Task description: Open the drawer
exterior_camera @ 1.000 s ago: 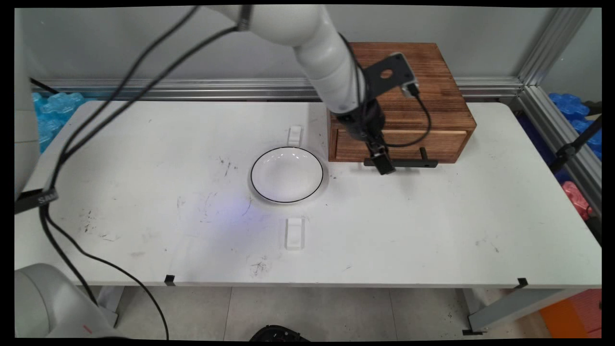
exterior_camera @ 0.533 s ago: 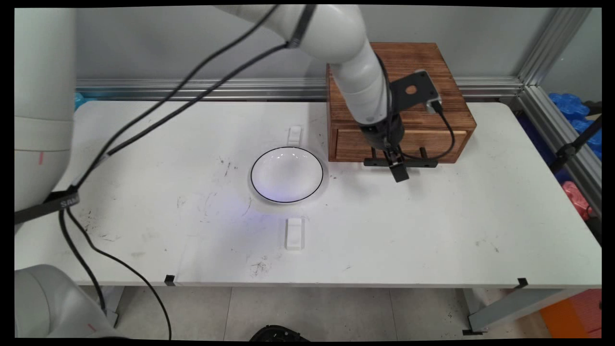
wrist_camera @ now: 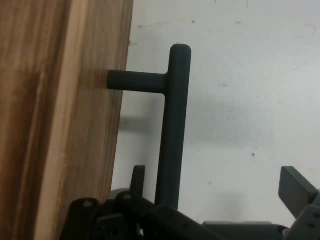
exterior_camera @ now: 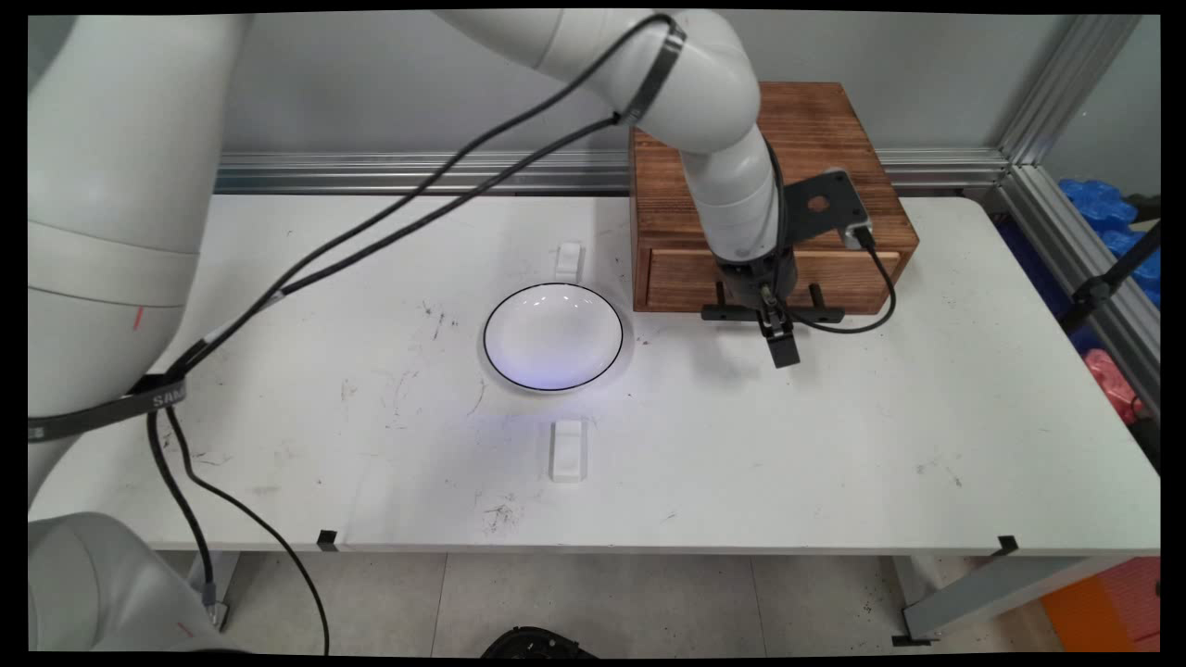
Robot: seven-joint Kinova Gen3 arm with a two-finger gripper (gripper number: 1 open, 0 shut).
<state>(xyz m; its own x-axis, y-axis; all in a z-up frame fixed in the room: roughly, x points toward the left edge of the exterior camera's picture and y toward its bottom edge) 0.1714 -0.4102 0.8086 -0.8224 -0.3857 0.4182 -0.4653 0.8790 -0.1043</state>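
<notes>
Table (exterior_camera: 834,445): white, scuffed with dark marks; carries everything below.
Wooden box (exterior_camera: 815,139): brown, at the far right of the table against the wall rail; one drawer in its near face.
Drawer (exterior_camera: 676,283): front flush with the box as far as the main view shows; wood grain fills the left of the hand view (wrist_camera: 55,120).
Plate (exterior_camera: 553,335): white with a thin black rim, left of the box and apart from it, lying flat.
Handle (exterior_camera: 820,315): black bar on two posts, standing off the drawer front; in the hand view (wrist_camera: 175,125) runs up from the linkage, one post reaching to the wood.
White blocks: two small ones, one beyond the plate (exterior_camera: 568,259), one nearer than it (exterior_camera: 567,449).
Gripper (exterior_camera: 781,343): hangs just in front of the drawer, over the handle's middle; fingers spread, one finger (wrist_camera: 297,190) well to the bar's right, the bar close by the other side; nothing pinched.
</notes>
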